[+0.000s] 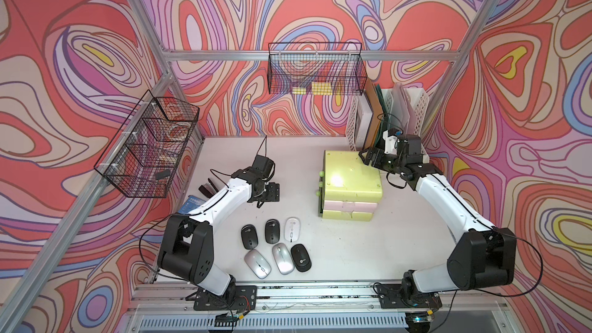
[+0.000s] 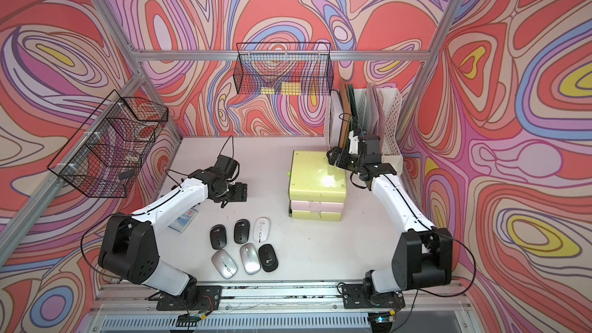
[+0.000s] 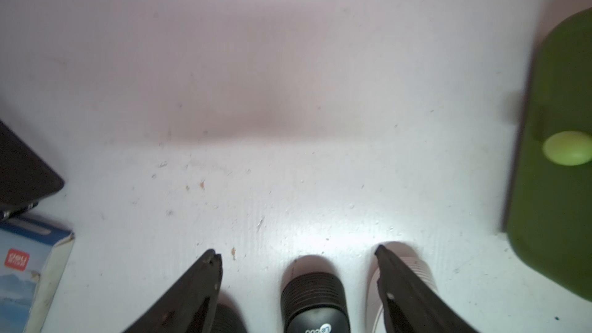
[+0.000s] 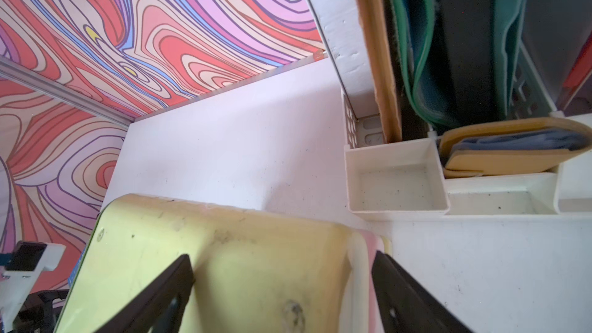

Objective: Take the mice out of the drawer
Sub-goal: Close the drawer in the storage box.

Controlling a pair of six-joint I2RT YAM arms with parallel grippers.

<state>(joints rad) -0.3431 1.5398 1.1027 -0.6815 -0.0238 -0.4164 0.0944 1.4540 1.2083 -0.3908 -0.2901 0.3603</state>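
Six mice (image 1: 271,231) lie beside drawer unit (image 1: 352,184); left claw (image 3: 296,250), right claw (image 4: 282,256) gape empty.

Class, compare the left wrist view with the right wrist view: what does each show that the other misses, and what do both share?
Only the left wrist view: a black mouse, a white mouse and a blue box. Only the right wrist view: a white file rack holding folders, and the patterned wall. Both: the drawer unit, the white table, and each arm's own open gripper: left gripper, right gripper.
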